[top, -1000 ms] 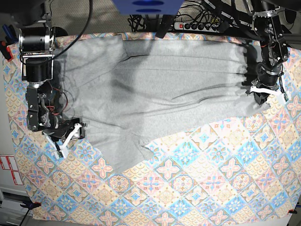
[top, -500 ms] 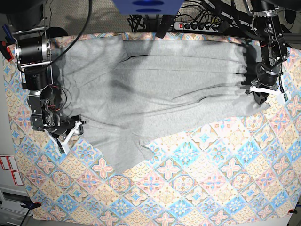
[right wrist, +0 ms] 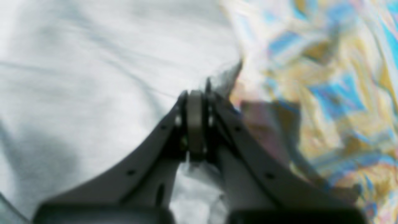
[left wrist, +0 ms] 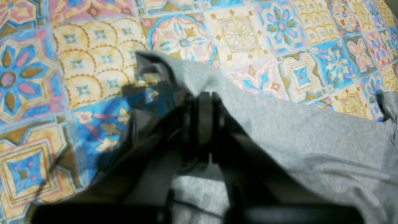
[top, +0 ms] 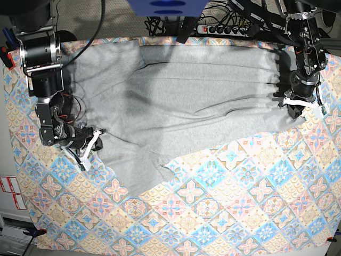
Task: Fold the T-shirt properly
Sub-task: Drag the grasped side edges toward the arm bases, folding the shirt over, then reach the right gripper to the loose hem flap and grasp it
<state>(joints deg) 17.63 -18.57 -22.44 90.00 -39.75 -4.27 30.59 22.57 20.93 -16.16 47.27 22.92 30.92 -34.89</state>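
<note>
The light grey T-shirt (top: 186,101) lies spread plain side up across the far half of the table, with one flap reaching toward the front. My left gripper (top: 299,108) is at the shirt's right corner. In the left wrist view it (left wrist: 203,99) is shut, with the T-shirt (left wrist: 295,133) bunched over its tips. My right gripper (top: 89,143) is at the shirt's left edge. In the blurred right wrist view it (right wrist: 195,96) has its jaws together on the T-shirt (right wrist: 93,77) edge, where a tuft of cloth stands up.
A patterned pastel tablecloth (top: 240,202) covers the table, bare across the front half. A power strip (top: 224,29) and cables lie behind the far edge. A blue object (top: 165,6) hangs at top centre.
My right gripper has slid right from the bare tablecloth onto the shirt's left edge and closed from about half open. The left arm and its grip have not moved.
</note>
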